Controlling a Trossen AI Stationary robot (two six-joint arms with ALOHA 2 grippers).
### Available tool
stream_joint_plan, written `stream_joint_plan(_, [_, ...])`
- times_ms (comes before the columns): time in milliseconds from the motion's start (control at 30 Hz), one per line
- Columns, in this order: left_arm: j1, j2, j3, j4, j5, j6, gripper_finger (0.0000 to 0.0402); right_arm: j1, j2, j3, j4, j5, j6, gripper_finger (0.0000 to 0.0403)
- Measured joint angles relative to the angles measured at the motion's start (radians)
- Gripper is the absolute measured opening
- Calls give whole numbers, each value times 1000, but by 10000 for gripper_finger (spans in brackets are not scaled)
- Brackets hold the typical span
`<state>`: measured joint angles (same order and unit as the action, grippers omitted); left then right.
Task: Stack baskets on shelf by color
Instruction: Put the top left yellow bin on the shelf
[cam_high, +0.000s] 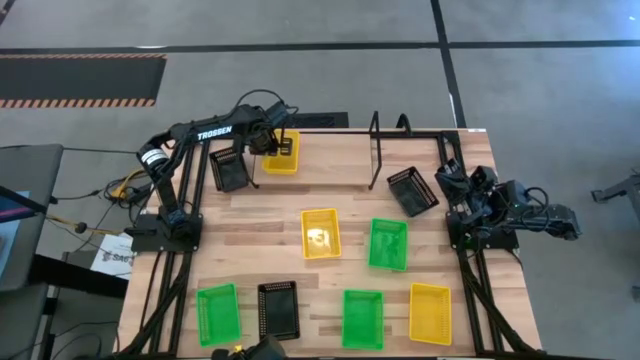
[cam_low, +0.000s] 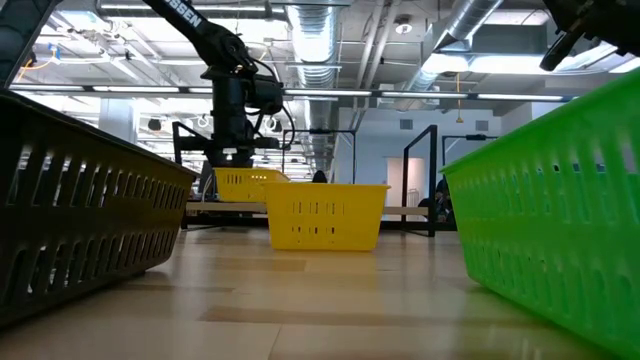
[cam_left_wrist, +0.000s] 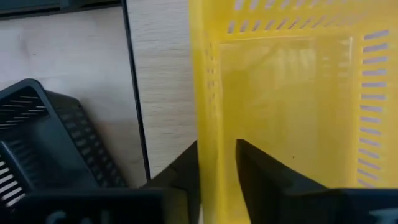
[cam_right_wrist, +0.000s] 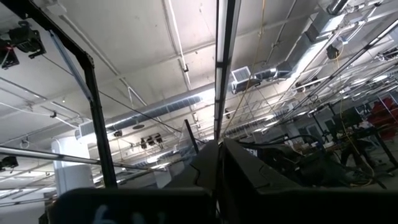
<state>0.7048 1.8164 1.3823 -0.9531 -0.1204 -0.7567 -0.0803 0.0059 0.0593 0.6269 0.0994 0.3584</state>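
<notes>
We see the left gripper (cam_left_wrist: 216, 171) opening around the wall of 1 yellow basket (cam_high: 281, 153), on the shelf (cam_high: 340, 160) at the far left. The right gripper (cam_right_wrist: 219, 163) is closed, holding nothing, at the right edge.

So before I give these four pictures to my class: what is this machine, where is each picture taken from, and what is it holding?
It is a robot with two dark arms at a wooden table, each ending in a two-finger tool. One picture looks straight down from above, one looks level across the tabletop, and two come from cameras on the arms' wrists. The left tool is opening around the wall of a yellow basket at the shelf's left end; the left wrist view shows its fingers apart on either side of that wall. Two black baskets also sit by the shelf. Other green, yellow and black baskets lie on the table. The right tool waits at the table's right edge, shut on nothing.
</notes>
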Motion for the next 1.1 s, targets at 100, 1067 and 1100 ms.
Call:
stream_joint_plan(100, [0,0,0,10,26,3,116,0,0,0,-2,-6,0,47])
stream_joint_plan(1067, [-56,0,0,137,162,49,149,0,0,0,-6,-22,1,47])
stream_joint_plan(1100, [-56,0,0,135,184,42,149,0,0,0,-6,-22,1,47])
